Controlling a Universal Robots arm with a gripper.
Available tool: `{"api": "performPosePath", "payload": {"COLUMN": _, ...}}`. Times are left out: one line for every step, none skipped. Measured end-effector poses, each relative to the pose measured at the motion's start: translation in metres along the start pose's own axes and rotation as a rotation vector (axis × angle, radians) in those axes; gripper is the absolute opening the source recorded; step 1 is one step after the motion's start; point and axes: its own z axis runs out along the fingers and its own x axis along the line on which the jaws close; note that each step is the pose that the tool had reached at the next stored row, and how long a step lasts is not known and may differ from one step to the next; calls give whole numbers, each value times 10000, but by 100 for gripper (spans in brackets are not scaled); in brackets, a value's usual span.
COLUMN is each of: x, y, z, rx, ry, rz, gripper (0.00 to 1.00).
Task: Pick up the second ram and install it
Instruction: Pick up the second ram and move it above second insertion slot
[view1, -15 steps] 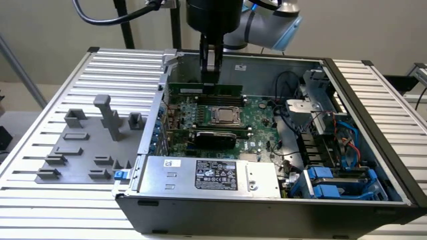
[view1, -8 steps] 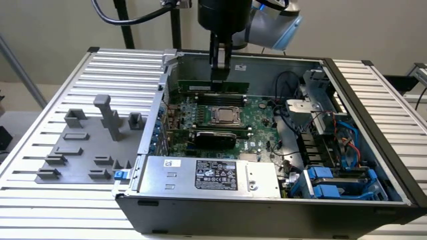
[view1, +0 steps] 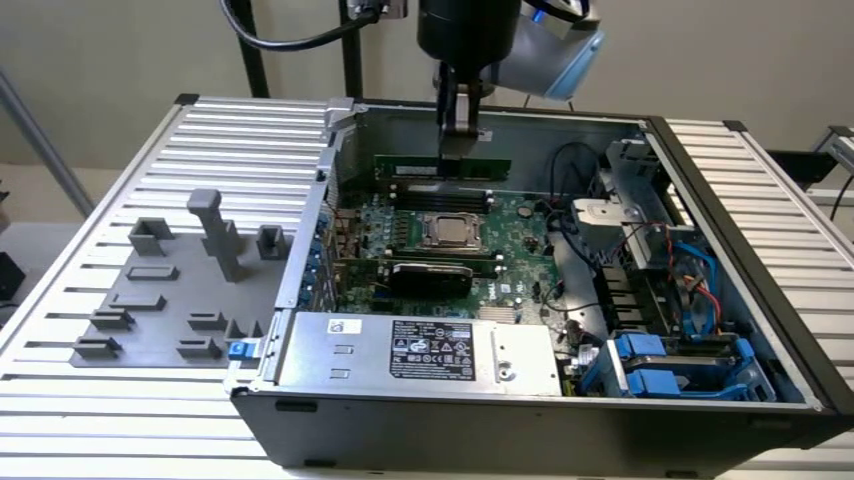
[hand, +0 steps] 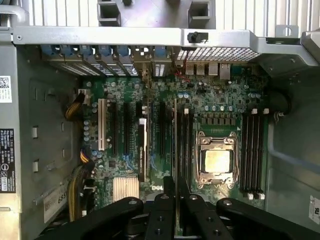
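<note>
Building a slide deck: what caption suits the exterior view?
Gripper holds the second ram over the motherboard inside the open case.

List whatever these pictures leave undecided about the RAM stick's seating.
Wrist view: the second ram, edge-on in the end effector, hides which of the memory slots it is over.
Exterior view: its lower edge is clearly above the slots, not yet seated.
Exterior view: the arm is cut off by the top edge.
Power supply label: text too small.
</note>
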Motion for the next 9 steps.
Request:
{"api": "performPosePath", "payload": {"x": -23, "y": -18, "z": 10, "rx": 0, "ry": 1, "rz": 0, "gripper": 14}}
{"api": "performPosePath", "payload": {"x": -43, "y": -37, "z": 21, "rx": 0, "ry": 1, "rz": 1, "gripper": 14}}
{"api": "performPosePath", "payload": {"x": -60, "y": -56, "z": 32, "rx": -1, "ry": 1, "rz": 1, "gripper": 14}}
{"api": "performPosePath", "payload": {"x": -73, "y": -74, "z": 46, "rx": -1, "ry": -2, "rz": 0, "gripper": 14}}
{"api": "performPosePath", "payload": {"x": -83, "y": -91, "z": 59, "rx": 0, "ry": -5, "rz": 0, "gripper": 14}}
{"api": "performPosePath", "payload": {"x": -92, "y": -107, "z": 74, "rx": 0, "ry": -12, "rz": 0, "gripper": 14}}
{"api": "performPosePath", "payload": {"x": -99, "y": -120, "z": 90, "rx": -1, "ry": -19, "rz": 3, "gripper": 14}}
{"api": "performPosePath", "payload": {"x": -106, "y": -131, "z": 106, "rx": -1, "ry": -26, "rz": 5, "gripper": 14}}
{"api": "performPosePath", "payload": {"x": -112, "y": -141, "z": 123, "rx": -1, "ry": -35, "rz": 9, "gripper": 14}}
